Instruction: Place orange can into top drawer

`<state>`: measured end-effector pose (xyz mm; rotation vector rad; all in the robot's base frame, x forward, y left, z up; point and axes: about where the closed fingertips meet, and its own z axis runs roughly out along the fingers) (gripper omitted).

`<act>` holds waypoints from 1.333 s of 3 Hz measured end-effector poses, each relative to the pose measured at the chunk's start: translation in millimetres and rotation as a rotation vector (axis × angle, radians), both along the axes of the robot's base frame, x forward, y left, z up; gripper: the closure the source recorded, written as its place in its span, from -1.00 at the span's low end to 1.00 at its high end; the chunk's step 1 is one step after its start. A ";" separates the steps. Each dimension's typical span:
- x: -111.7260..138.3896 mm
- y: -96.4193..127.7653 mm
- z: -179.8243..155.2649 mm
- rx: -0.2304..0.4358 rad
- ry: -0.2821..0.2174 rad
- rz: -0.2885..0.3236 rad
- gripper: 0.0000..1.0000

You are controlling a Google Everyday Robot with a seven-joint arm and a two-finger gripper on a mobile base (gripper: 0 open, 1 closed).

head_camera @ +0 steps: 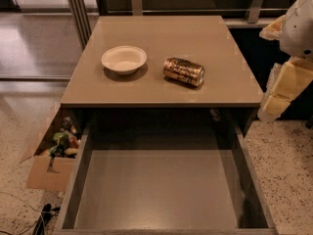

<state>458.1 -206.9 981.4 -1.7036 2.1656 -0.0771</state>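
Currently seeing orange can on its side on desk, beside white bowl. Noting top drawer pulled out below (ready to receive). Spotting end effector off desk's right edge, well apart from can; gripper open.

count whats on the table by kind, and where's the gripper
can: 1
bowl: 1
total: 2
gripper: off the table, beside its right front corner, holding nothing
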 end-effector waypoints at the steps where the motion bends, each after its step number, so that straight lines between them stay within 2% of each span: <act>1: 34.7 9.0 -5.7 0.144 -0.052 -0.003 -1.00; 2: 40.1 24.4 -15.5 0.170 -0.041 0.001 -1.00; 3: 74.3 58.1 -39.9 0.246 -0.053 0.010 -1.00; 4: 116.2 79.6 -68.0 0.309 -0.060 -0.031 -1.00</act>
